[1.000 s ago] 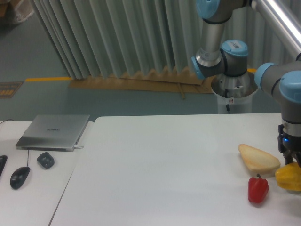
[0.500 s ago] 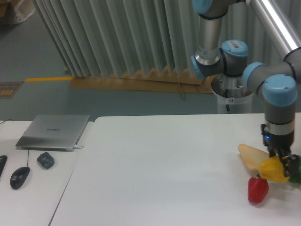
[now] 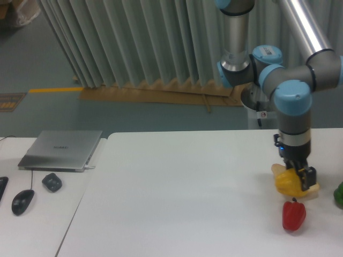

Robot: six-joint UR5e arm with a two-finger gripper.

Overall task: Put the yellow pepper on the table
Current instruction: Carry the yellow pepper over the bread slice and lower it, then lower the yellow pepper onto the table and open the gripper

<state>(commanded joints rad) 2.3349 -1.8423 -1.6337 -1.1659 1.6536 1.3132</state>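
Grey pleated curtains (image 3: 134,43) are hung across the back of the room, above a teal floor (image 3: 107,115). Two white surfaces are seen in front: at the far left a smaller side desk (image 3: 37,214), on which one closed laptop (image 3: 61,150), one dark mouse (image 3: 22,202) and one small dark lump (image 3: 52,182) are laid, and beside it the large white desk (image 3: 177,193), which fills the rest of the view.

Three peppers are counted, all toward the right end of the large desk. One red pepper (image 3: 293,214) is stood on the surface with its stem up. Just above and behind it, one yellow pepper (image 3: 286,183) is held clamped in the hand (image 3: 296,179) of the single arm (image 3: 292,107), which is reached down from above; whether the pepper is touching the surface cannot be told. Its long axis and the way its stem points cannot be made out. One pale wedge-shaped object (image 3: 313,188) is partly hidden behind it. At the right edge, only a sliver of one green pepper (image 3: 338,195) is shown.
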